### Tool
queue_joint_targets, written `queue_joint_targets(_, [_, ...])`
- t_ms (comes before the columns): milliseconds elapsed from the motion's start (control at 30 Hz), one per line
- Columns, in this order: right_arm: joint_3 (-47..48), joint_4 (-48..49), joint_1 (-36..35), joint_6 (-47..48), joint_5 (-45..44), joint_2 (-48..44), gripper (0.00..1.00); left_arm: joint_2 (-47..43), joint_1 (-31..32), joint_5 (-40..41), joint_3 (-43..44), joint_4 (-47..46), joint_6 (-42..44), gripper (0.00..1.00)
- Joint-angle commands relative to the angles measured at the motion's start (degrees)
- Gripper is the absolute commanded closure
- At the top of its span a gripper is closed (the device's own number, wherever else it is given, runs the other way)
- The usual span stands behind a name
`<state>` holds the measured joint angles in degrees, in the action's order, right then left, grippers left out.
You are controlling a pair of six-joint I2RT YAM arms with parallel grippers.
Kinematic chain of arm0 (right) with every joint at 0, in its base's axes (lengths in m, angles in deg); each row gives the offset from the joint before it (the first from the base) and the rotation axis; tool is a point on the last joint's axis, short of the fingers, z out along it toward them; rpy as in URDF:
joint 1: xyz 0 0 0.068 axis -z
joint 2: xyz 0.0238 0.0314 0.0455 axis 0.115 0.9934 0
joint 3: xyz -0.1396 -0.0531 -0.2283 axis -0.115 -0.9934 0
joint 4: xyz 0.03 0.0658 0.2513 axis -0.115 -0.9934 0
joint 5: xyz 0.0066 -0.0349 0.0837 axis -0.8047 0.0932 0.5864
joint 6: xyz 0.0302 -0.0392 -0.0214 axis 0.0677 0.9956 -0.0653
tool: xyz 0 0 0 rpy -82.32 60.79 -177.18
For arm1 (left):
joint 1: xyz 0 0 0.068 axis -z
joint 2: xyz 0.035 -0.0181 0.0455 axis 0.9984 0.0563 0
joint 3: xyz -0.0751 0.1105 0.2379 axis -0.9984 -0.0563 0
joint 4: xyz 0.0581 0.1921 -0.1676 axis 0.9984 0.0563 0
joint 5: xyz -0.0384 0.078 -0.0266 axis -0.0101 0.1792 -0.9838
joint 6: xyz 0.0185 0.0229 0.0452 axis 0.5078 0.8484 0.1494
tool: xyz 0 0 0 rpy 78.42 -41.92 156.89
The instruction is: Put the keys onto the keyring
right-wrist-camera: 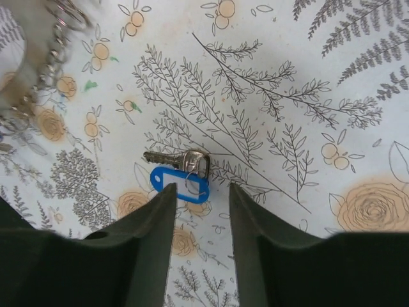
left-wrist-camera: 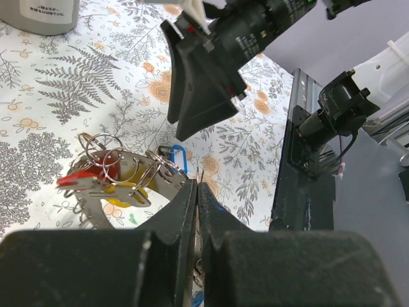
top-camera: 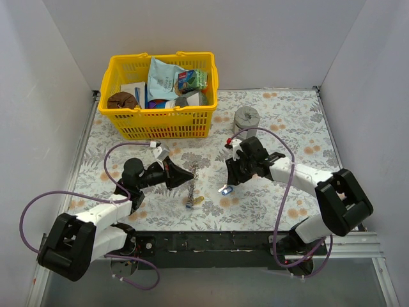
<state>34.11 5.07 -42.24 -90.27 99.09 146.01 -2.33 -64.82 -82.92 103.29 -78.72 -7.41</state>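
Blue-tagged key (right-wrist-camera: 179, 176) is lying flat on the surface (right-wrist-camera: 287, 96), likely light, stiff and slippery; the released right hand (right-wrist-camera: 201, 192) is hovering at its tag, probably the best hold. The left hand (left-wrist-camera: 197, 188) is clenching the keyring (left-wrist-camera: 121, 185) nearby.

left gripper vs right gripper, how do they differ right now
The left gripper is shut, the right gripper open. The left grips the keyring, with red and yellow tags by it; the right holds nothing and hangs over a blue-tagged key lying on the table. Both have dark fingers.
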Motion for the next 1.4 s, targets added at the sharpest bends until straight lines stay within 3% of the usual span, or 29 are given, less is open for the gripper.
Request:
queue_joint_targets(0, [-0.34, -2.14, -0.05, 1.55, -2.46, -5.81, 0.48, 0.71, 0.54, 0.45, -0.34, -5.38, 0.49, 1.00])
queue_joint_targets(200, [0.18, -4.94, -1.01, 2.96, -4.83, -7.14, 0.37, 2.64, 0.98, -0.43, -0.96, -8.29, -0.84, 1.00])
queue_joint_targets(433, [2.12, -7.24, -5.66, 4.02, -9.58, -3.89, 0.38, 2.30, 1.16, -0.07, -1.05, -7.94, -0.66, 1.00])
queue_joint_targets(700, [3.17, -5.83, -7.78, 4.98, -10.73, -2.04, 0.49, 2.82, 1.34, -0.60, -1.14, -8.38, -1.10, 1.00])
queue_joint_targets(1167, [4.58, -4.42, -9.27, 5.77, -10.99, 3.23, 0.56, 3.61, 1.34, -2.01, -0.44, -9.17, -2.33, 1.00])
queue_joint_targets(1367, [5.28, -4.34, -9.27, 6.12, -11.60, 4.20, 0.74, 3.35, 1.51, -1.92, -0.70, -9.08, -2.24, 1.00])
